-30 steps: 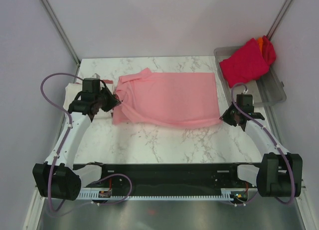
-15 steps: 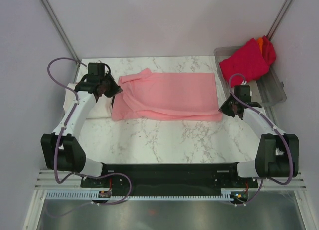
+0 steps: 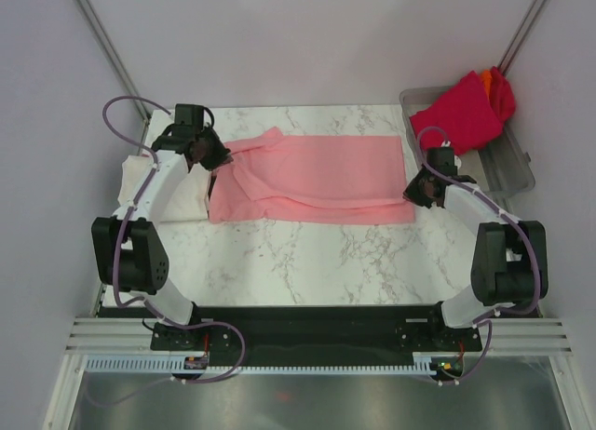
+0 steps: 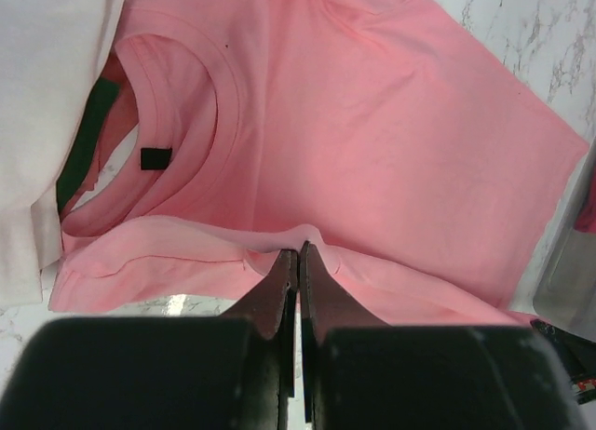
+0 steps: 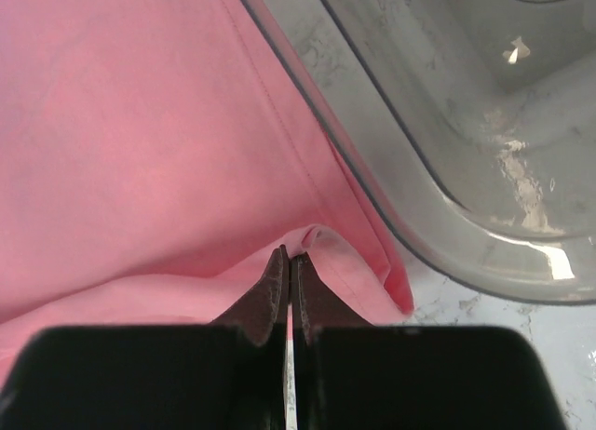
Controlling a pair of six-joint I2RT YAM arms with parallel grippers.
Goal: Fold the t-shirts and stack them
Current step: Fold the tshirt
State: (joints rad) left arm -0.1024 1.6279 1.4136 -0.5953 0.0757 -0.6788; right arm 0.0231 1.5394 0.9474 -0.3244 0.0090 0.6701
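Light pink t-shirt is laid across the far middle of the marble table. A pinch of its collar end is clamped by the left gripper. The hem end is pinched by the right gripper, just beside the grey tray. Crimson t-shirt is heaped on the tray, far right.

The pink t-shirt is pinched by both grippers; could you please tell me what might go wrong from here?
The left gripper and right gripper each pinch only a thin fold of the pink t-shirt, so it may slip free. Its hem corner lies right beside the grey tray and might snag.
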